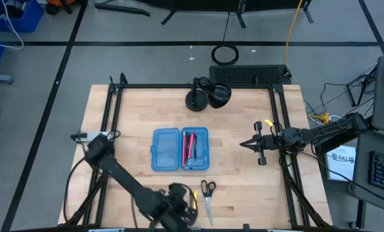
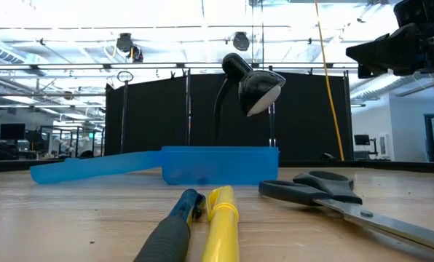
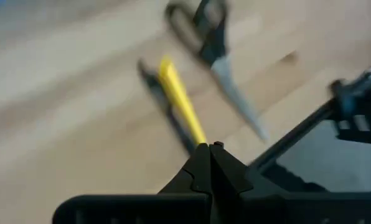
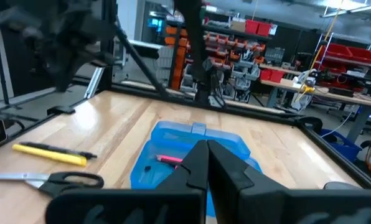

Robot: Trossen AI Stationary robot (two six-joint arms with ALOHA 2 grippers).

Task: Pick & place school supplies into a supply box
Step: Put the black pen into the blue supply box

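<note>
Box partly filled, three things were left out on the desk (image 1: 243, 193).
A few pens, I think, sat in the open blue box (image 1: 180, 149); the yellow pen, a dark pen and scissors (image 1: 208, 196) lay just outside it. Left gripper (image 3: 211, 148) hovered there, fingers together and empty; right gripper (image 1: 245, 145) waited aside, fingers together.

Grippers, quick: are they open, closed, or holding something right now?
Left gripper: closed, holding nothing; the yellow pen lies just beyond it.
Right gripper: closed, empty.

Scissors (image 1: 207, 196) just beside yellow pen (image 1: 194, 198), crowding access.
</note>
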